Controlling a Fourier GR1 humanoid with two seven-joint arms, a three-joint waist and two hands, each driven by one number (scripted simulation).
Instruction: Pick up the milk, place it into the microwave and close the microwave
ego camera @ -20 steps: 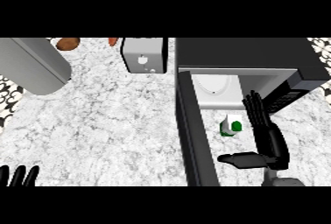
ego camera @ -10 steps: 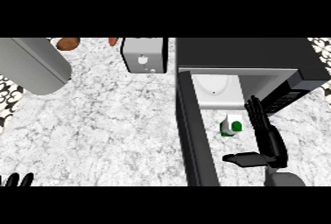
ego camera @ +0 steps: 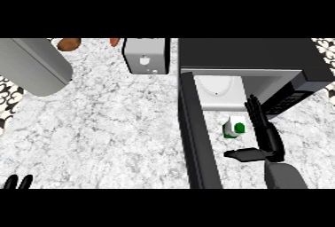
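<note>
While the microwave [ego camera: 255, 55] sits at one o'clock with its door [ego camera: 196, 142] swung wide, running down towards six, the milk [ego camera: 233, 127] stands upright on the marble counter [ego camera: 118, 124] at about four o'clock. It is just in front of the oven's mouth and not inside it. The right hand [ego camera: 270, 142] is at the carton's three o'clock, just beside it. Its fingers [ego camera: 256, 113] are straight and point up towards twelve, and its thumb [ego camera: 243, 154] sticks out flat below the carton at six o'clock. That hand is spread, with nothing in its grasp (a sliver of counter shows between fingers and milk). So the carton has the door on one side and the hand on the other. Inside the cavity a pale plate [ego camera: 216, 86] shows. Down at seven o'clock, the left hand [ego camera: 18, 181] rests at the edge, fingertips up and uncurled. A toaster [ego camera: 147, 55] sits at twelve o'clock, and a grey cylinder [ego camera: 33, 66] lies at ten.
</note>
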